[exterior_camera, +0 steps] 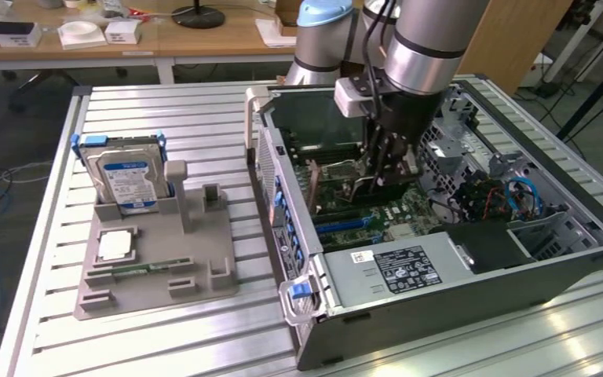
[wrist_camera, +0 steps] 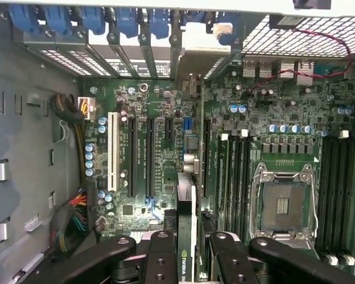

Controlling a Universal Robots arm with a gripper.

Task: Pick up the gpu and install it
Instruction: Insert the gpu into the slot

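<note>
The gpu (wrist_camera: 186,219) hangs above the motherboard (wrist_camera: 284,112).
The jaws, half closed, grip it on both sides inside the open computer case (exterior_camera: 438,314).

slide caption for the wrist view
claw holding the gpu edge-on above the expansion slots of the motherboard

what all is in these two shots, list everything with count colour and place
gpu: one, dark, edge-on above the motherboard slots
computer case: one, dark grey, open, the exterior view's right
motherboard: one, green, inside the case
holder: one, grey, on the table, the exterior view's left
hard drive: one, silver with blue-white label, upright in the holder
memory stick: one, green, flat in the holder
processor chip: one, silver, flat in the holder
table: one, silvery, slatted
arm: one, silver-grey, reaching into the case
gripper: one, black, jaws shut on the gpu
</note>
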